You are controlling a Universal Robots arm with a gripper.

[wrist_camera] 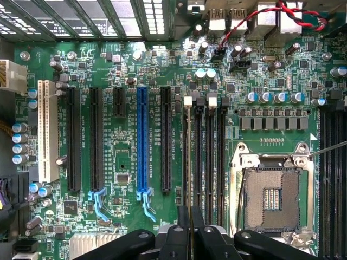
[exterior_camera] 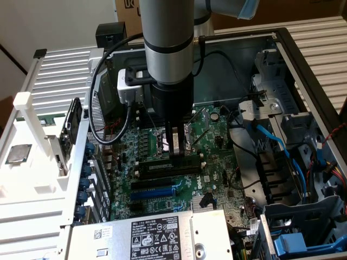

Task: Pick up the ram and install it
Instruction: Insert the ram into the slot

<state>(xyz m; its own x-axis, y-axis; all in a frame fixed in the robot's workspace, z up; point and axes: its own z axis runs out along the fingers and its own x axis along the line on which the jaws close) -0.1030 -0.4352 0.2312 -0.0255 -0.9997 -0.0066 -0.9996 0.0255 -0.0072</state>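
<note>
Nearest, at the bottom centre of the exterior view, lies the grey power supply with its black label. Just beyond it a blue slot crosses the green motherboard.

Next back, at the frame's middle, the ram stands on edge along a black memory slot. Its long axis runs left to right, rising a little toward the right.

The gripper comes straight down onto the ram's upper edge, right of its middle. The jaws are drawn narrow and look clenched on the stick.

In the wrist view the gripper sits at the bottom centre, in line with the leftmost of four memory slots.

I cannot tell whether the ram is fully seated or the end clips are latched. The arm above hides part of the open processor socket in the exterior view.
</note>
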